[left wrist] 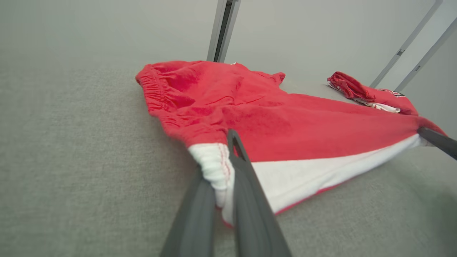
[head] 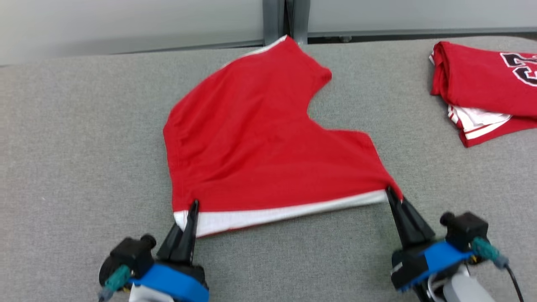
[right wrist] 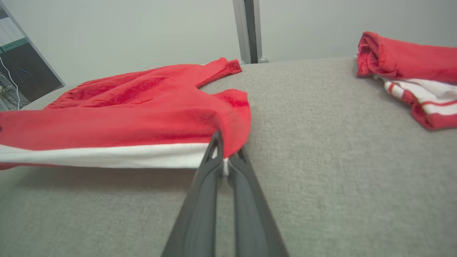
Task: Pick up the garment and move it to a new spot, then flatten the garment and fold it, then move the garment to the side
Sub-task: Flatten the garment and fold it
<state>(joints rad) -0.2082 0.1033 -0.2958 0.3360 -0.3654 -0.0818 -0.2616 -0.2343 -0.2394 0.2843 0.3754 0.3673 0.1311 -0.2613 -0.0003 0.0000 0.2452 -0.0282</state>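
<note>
The garment (head: 260, 142) is a pair of red shorts with a white side band, spread over the grey padded table (head: 75, 147). My left gripper (head: 192, 206) is shut on the near left corner of the garment (left wrist: 271, 125), pinching the white band between its fingers (left wrist: 246, 185). My right gripper (head: 389, 193) is shut on the near right corner of the garment (right wrist: 135, 107), at the end of the white band. The near edge hangs taut between the two grippers, slightly off the table.
A folded red jersey (head: 486, 88) with white trim and dark numbers lies at the far right of the table, also seen as the red jersey (right wrist: 410, 71). A grey post (head: 285, 19) stands behind the table's far edge.
</note>
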